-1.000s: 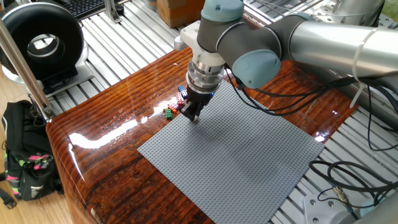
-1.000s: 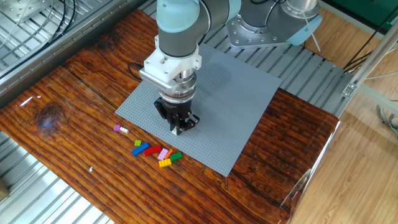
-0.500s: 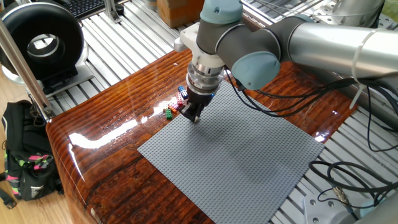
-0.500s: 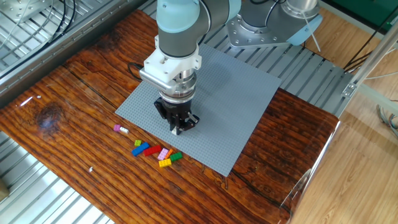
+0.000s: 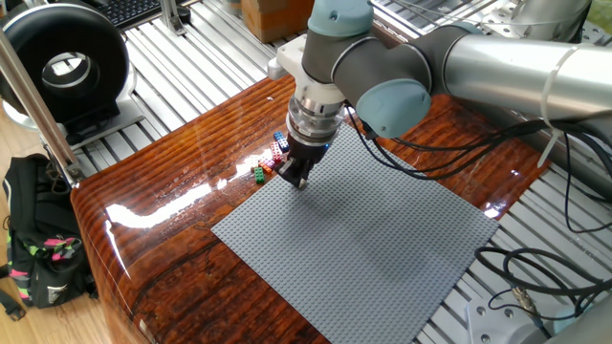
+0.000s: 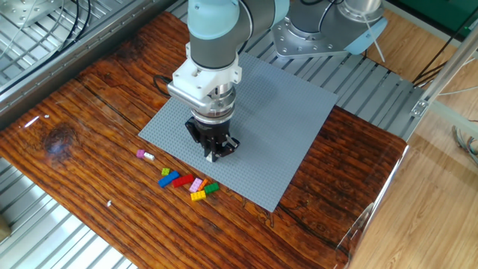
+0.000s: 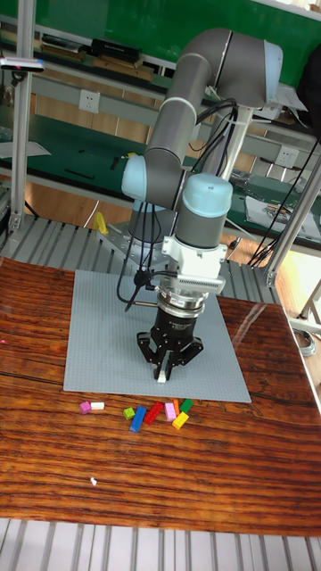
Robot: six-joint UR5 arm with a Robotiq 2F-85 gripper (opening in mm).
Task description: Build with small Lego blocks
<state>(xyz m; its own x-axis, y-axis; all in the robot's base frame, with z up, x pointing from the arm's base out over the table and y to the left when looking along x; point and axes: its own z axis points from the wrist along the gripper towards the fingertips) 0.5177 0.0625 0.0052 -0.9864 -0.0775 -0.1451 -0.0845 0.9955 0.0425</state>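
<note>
My gripper [image 6: 214,155] points straight down at the near edge of the grey baseplate [image 6: 284,127], its fingers shut on a small white brick [image 7: 161,379] that touches or nearly touches the plate. Loose small Lego blocks lie on the wood just in front of it: blue [image 6: 169,179], red [image 6: 183,180], pink [image 6: 196,184], yellow [image 6: 197,196] and green [image 6: 212,188]. A pink and white pair [image 6: 144,155] lies further left. In one fixed view the gripper [image 5: 300,182] hides part of the pile [image 5: 260,173].
The wooden table [image 6: 89,112] is ringed by metal slats. A black backpack [image 5: 38,248] and a round black device [image 5: 62,67] stand off the table's left side. Cables [image 5: 535,277] hang at the right. A tiny white scrap [image 6: 109,202] lies near the front edge.
</note>
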